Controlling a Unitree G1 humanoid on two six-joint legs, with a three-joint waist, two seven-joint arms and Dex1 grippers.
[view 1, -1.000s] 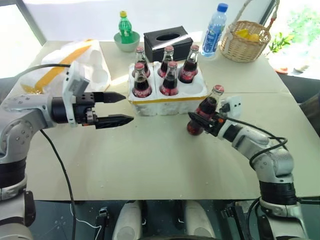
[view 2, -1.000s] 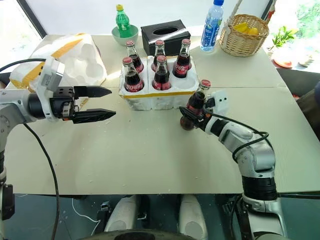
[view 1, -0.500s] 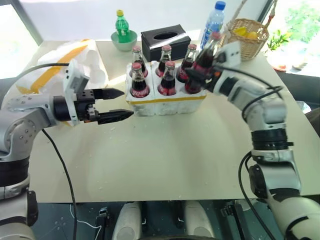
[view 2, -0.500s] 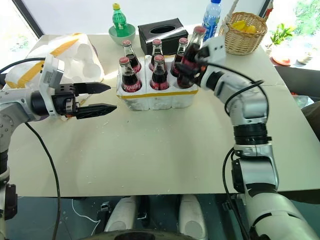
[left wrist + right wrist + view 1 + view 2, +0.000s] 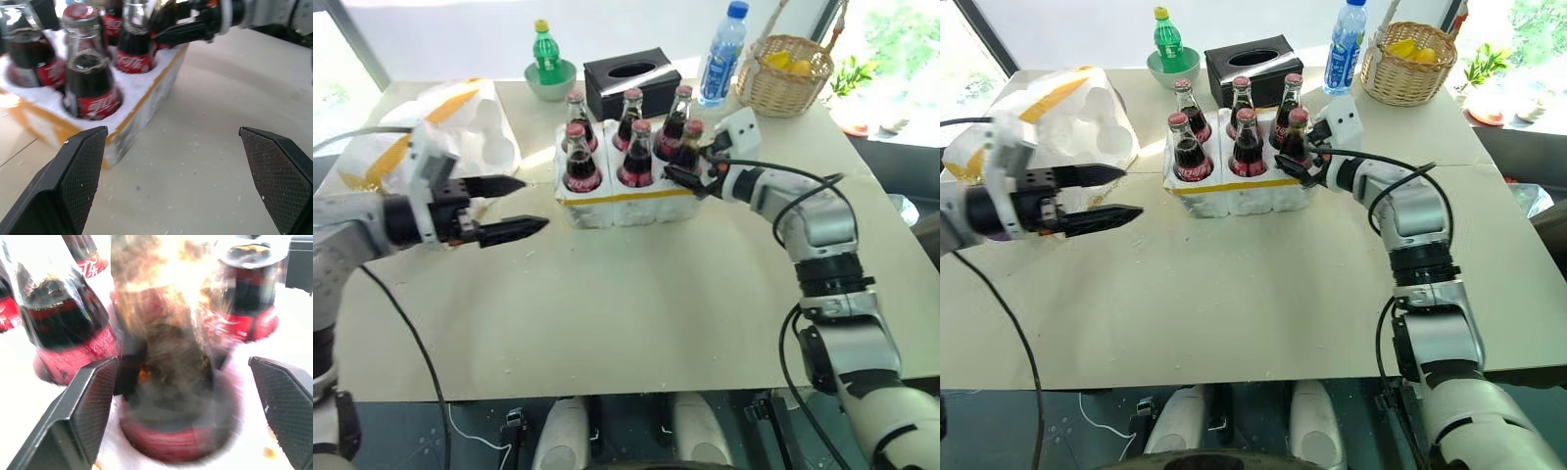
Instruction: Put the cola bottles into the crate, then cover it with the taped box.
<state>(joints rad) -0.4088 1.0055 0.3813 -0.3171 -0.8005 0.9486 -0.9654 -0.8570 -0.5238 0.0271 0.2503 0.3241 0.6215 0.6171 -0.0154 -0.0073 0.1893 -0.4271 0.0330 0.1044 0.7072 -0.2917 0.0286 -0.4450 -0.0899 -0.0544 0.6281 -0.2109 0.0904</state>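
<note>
So the biggest thing on the table was the taped box (image 5: pixel 1058 113), sitting at the far left with its molded hollows facing up, well apart from the crate and not used yet. My guess is it was parked there to keep the loading area free until it's time to cover.

The crate (image 5: pixel 631 201) sat mid-table, and all six cola bottles (image 5: pixel 633 155) stood upright in its wells, so the loading part looked done.

The right gripper (image 5: pixel 690 176) was at the near right corner of the crate, fingers spread on either side of the sixth bottle (image 5: pixel 689 149) rather than pinching it. Looked like a release to me.

The left gripper (image 5: pixel 509 208) hovered left of the crate, jaws wide apart and empty, pointing toward it, already drawing away to the left.
</note>
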